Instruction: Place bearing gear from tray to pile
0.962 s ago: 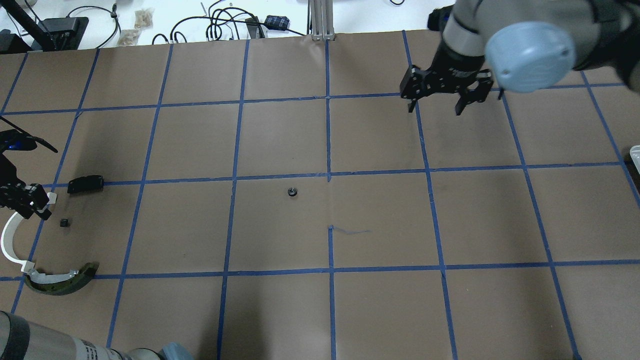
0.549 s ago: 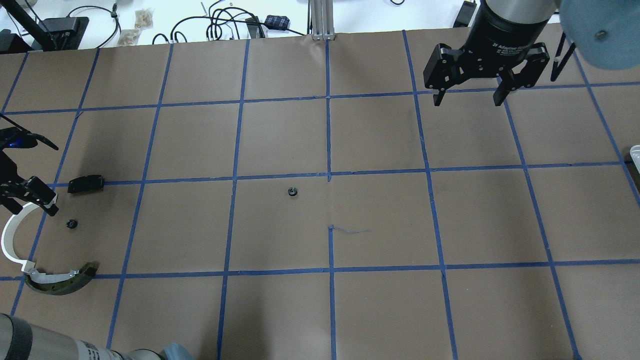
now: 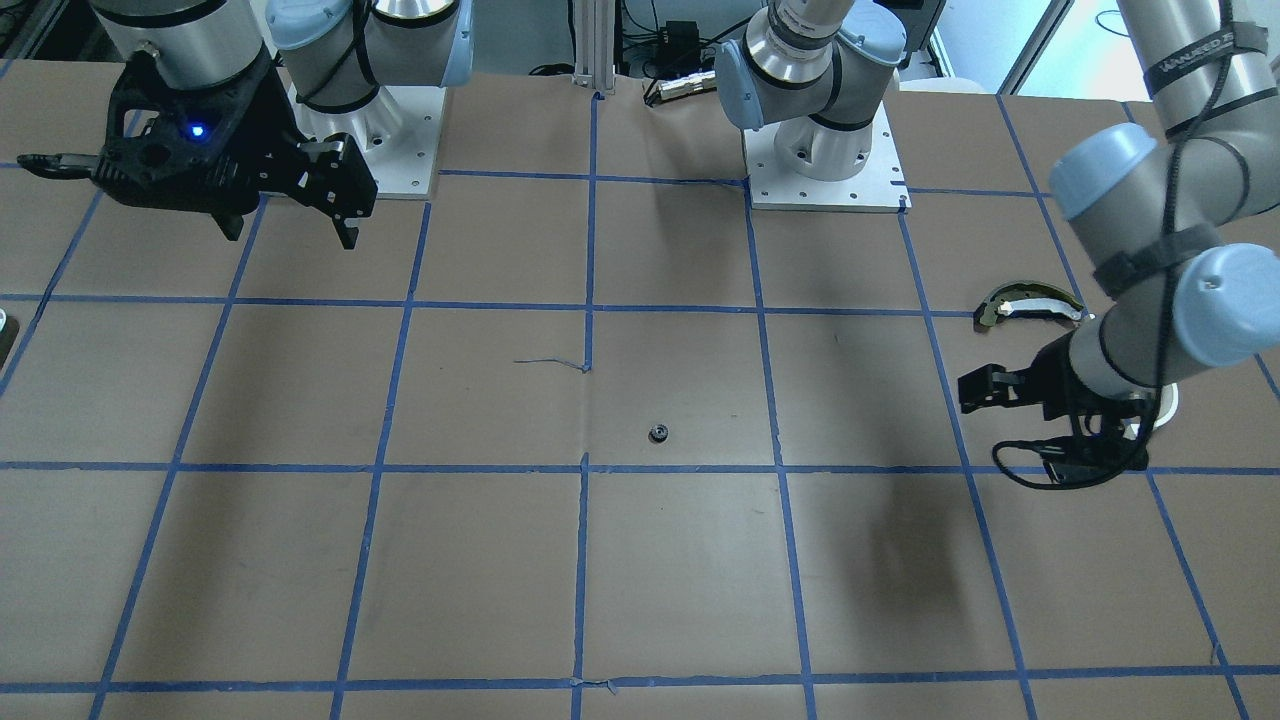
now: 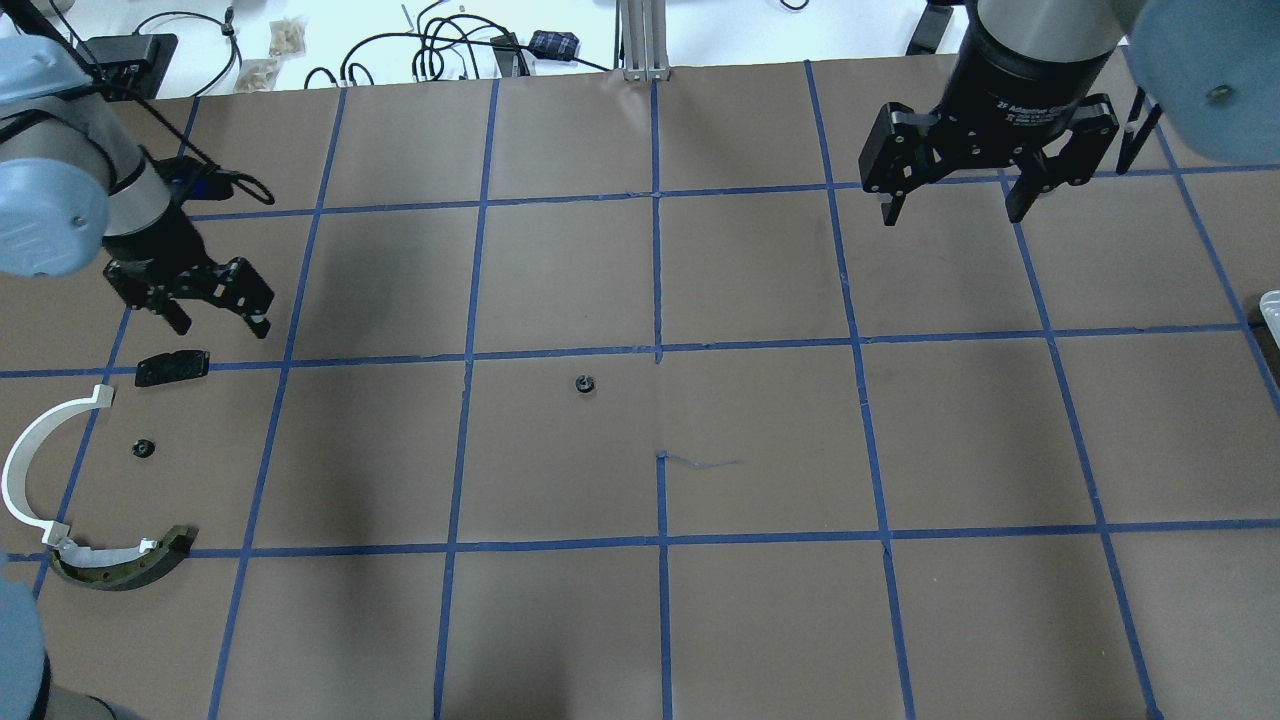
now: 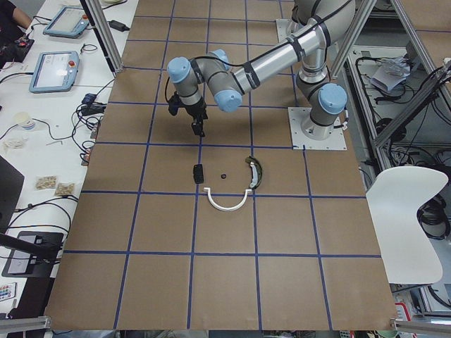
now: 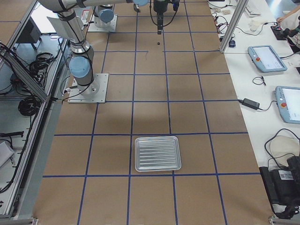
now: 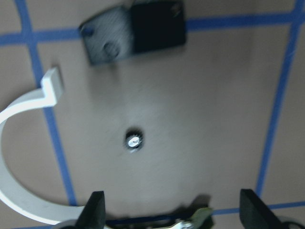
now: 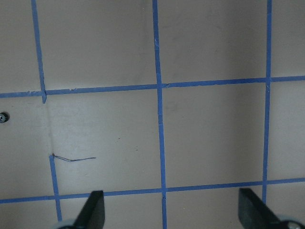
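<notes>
A small dark bearing gear (image 4: 143, 448) lies on the table in the pile, between the white curved arc (image 4: 30, 465), the flat black plate (image 4: 172, 367) and the dark yellowish-edged curved piece (image 4: 120, 565). The left wrist view shows the gear (image 7: 134, 141) below the open fingers. My left gripper (image 4: 222, 325) is open and empty, raised just beyond the black plate. A second bearing gear (image 4: 585, 384) lies alone near the table's middle. My right gripper (image 4: 953, 210) is open and empty, high over the far right. The metal tray (image 6: 157, 153) looks empty.
The table is brown paper with a blue tape grid. Cables and boxes lie past the far edge (image 4: 450, 45). The tray's corner (image 4: 1272, 305) shows at the right edge of the overhead view.
The bearing gear left my left gripper and settled in the pile. My left gripper rose and moved away, past the black plate. My right gripper shifted to the right.
</notes>
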Available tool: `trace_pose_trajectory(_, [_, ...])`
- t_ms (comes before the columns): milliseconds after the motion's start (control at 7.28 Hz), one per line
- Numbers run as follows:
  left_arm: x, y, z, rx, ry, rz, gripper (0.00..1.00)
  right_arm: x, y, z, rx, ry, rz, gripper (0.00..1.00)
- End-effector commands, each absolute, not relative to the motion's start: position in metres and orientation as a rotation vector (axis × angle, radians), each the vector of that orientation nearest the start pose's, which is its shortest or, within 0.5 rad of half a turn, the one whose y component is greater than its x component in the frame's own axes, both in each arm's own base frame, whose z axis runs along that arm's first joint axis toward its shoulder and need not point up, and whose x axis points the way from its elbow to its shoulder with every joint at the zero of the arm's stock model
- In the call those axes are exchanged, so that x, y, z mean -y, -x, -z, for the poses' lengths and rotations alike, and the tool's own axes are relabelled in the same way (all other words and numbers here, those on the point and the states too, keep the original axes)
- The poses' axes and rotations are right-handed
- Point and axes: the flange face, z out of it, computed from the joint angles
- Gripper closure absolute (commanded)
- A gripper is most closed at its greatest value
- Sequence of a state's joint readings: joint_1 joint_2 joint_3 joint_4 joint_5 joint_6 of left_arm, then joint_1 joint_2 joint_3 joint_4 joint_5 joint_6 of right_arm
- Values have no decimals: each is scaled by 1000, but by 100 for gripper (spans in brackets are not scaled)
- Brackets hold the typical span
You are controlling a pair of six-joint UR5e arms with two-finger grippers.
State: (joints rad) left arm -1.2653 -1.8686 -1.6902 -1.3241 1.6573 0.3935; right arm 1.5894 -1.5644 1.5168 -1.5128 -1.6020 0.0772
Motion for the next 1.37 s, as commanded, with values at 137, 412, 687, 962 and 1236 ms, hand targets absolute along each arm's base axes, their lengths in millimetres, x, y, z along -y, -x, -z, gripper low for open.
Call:
trace_pose_trajectory(137, [580, 115, -293, -3107, -191, -157, 0, 499, -129, -498, -3167, -132, 30, 0])
trace_pose_trajectory(412, [567, 207, -279, -3104, -148, -46, 0, 502, -127, -505, -3173, -131, 112, 0])
trace_pose_trajectory(687, [550, 259, -253, -3115, -278, -39, 0, 503, -127, -506, -3169, -136, 138, 0])
trace_pose_trajectory(962, [548, 270, -227, -3150, -313, -91, 0, 505, -126, -504, -3155, -134, 124, 0])
trace_pose_trajectory(1236, [546, 275, -206, -3141, -314, -151, 0, 503, -125, -504, -3158, -144, 113, 0])
